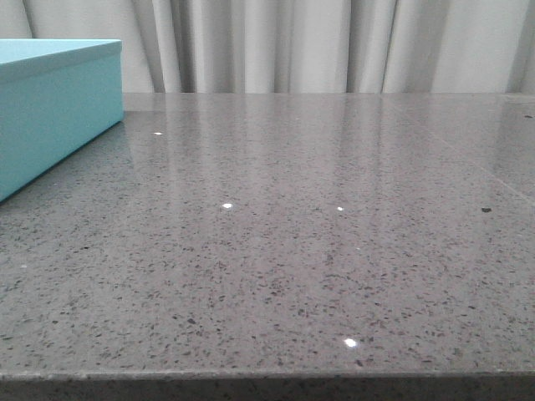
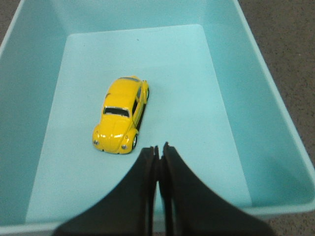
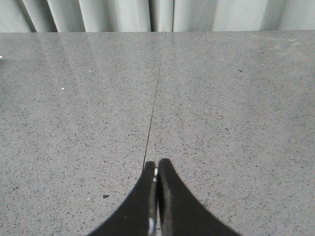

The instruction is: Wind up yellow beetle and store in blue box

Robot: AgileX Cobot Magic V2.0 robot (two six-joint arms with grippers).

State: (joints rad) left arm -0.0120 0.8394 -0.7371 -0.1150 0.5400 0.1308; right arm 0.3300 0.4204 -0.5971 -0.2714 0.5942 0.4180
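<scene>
The yellow beetle [image 2: 121,115] rests on its wheels on the floor of the blue box [image 2: 275,123], near the middle of the box. My left gripper [image 2: 160,147] hangs over the inside of the box, shut with nothing between its fingers, its tips a short way from the car's front and apart from it. In the front view only a corner of the blue box [image 1: 50,109] shows at the far left; the car and both grippers are out of that view. My right gripper [image 3: 157,164] is shut and empty above the bare grey tabletop.
The speckled grey stone table [image 1: 292,251] has a thin seam [image 3: 156,88] running away from my right gripper. Pale curtains [image 1: 318,42] hang behind the table's far edge. The table's front edge runs along the bottom of the front view.
</scene>
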